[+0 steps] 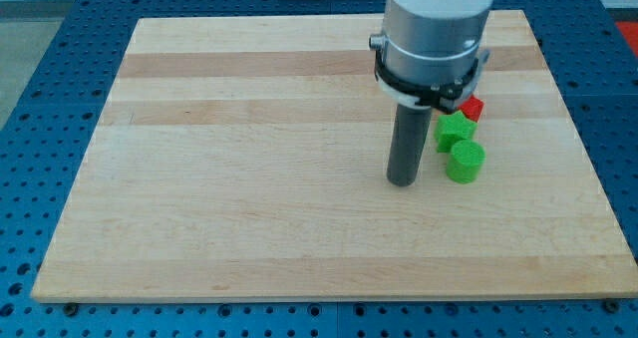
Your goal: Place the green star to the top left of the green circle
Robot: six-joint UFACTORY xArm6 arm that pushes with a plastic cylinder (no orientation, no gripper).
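The green star (455,131) lies on the wooden board at the view's right, directly above the green circle (466,163) and touching or nearly touching it. My tip (402,181) rests on the board just to the left of the green circle, a short gap away, and to the lower left of the green star. The rod rises from it to the grey arm body, which hides part of the board above.
A red block (473,107), partly hidden by the arm, sits just above and to the right of the green star. The wooden board (249,178) lies on a blue perforated table (40,129).
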